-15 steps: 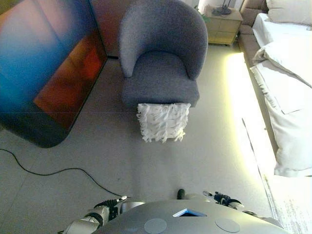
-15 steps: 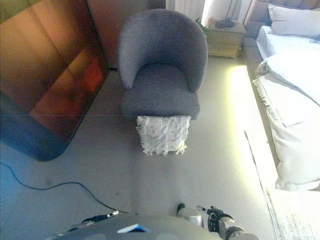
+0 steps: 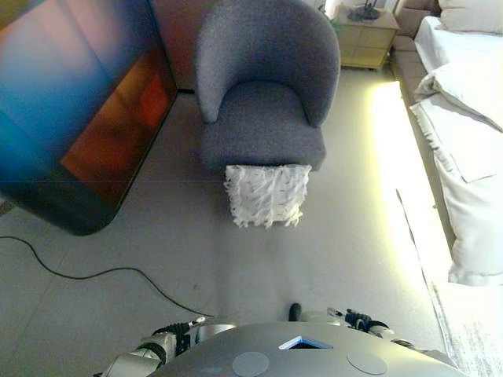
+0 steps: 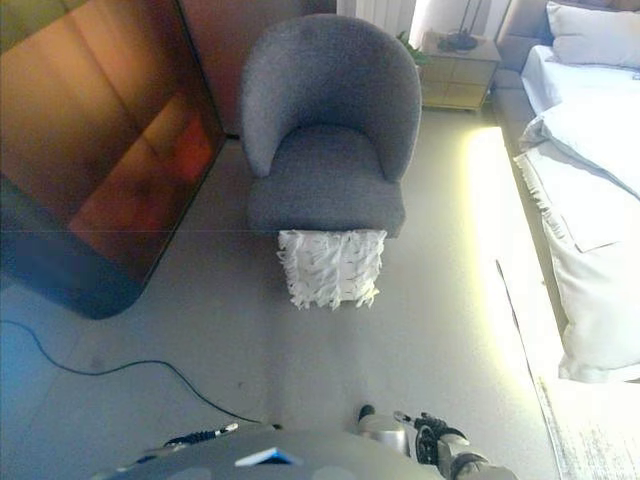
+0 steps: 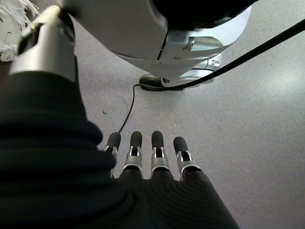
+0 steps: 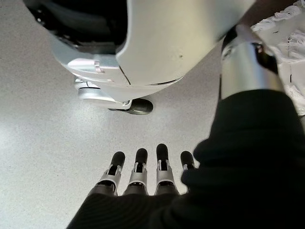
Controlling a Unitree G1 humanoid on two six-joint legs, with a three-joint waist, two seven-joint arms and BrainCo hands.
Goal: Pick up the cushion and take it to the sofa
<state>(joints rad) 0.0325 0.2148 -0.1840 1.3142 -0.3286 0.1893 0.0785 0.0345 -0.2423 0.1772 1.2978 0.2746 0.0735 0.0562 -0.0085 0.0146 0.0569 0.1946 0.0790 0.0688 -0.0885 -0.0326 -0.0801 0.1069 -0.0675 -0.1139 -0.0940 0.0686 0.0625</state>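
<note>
A white fringed cushion (image 3: 267, 195) stands on the floor, leaning against the front of a grey round-backed armchair (image 3: 263, 94). It is some way ahead of me, near the middle of the view. My left hand (image 5: 160, 157) hangs low at my left side with straight fingers pointing at the floor, holding nothing. My right hand (image 6: 138, 174) hangs the same way at my right side, fingers straight and empty. A bit of the cushion also shows in the left wrist view (image 5: 9, 19) and the right wrist view (image 6: 286, 38). Both hands are far from it.
A large dark glossy panel (image 3: 71, 118) stands at the left. A bed with white bedding (image 3: 471, 157) runs along the right. A small nightstand (image 3: 365, 35) stands behind the armchair. A pale rug (image 3: 471, 338) lies at the lower right. Grey floor lies between me and the cushion.
The whole picture has shifted slightly, so the camera has moved a little. The cushion, armchair and both hands have not visibly moved.
</note>
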